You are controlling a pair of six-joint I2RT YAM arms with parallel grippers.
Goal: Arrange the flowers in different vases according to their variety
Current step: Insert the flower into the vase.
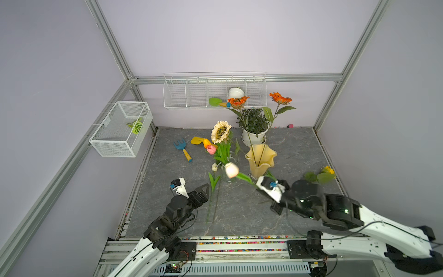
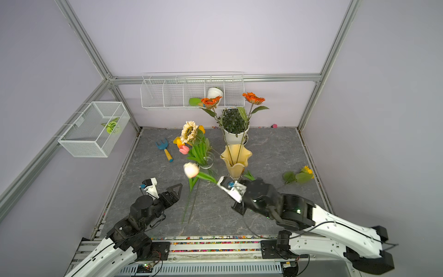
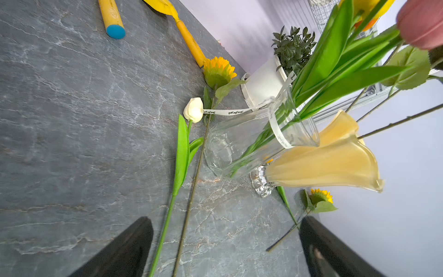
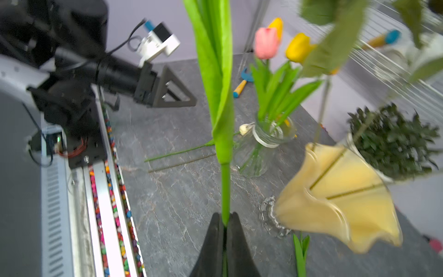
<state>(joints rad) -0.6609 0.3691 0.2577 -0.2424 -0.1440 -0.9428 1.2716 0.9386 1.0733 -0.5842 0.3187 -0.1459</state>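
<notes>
Pinching the pale tulip [image 1: 231, 169] by its stem, my right gripper [image 4: 225, 217] holds it raised in front of the clear vase [image 2: 208, 161], beside the yellow vase [image 1: 261, 158]; my left gripper [image 3: 225, 219] gapes wide, empty, above a white tulip [image 3: 193, 109] lying on the table [image 3: 72, 120].

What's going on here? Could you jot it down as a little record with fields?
Right fingers: shut on the stem of a pale tulip, lifted off the table
Left fingers: open, empty
Clear vase: pink and yellow tulips
Yellow vase: two orange flowers
Lying on the table: white tulip, sunflower, second sunflower
</notes>
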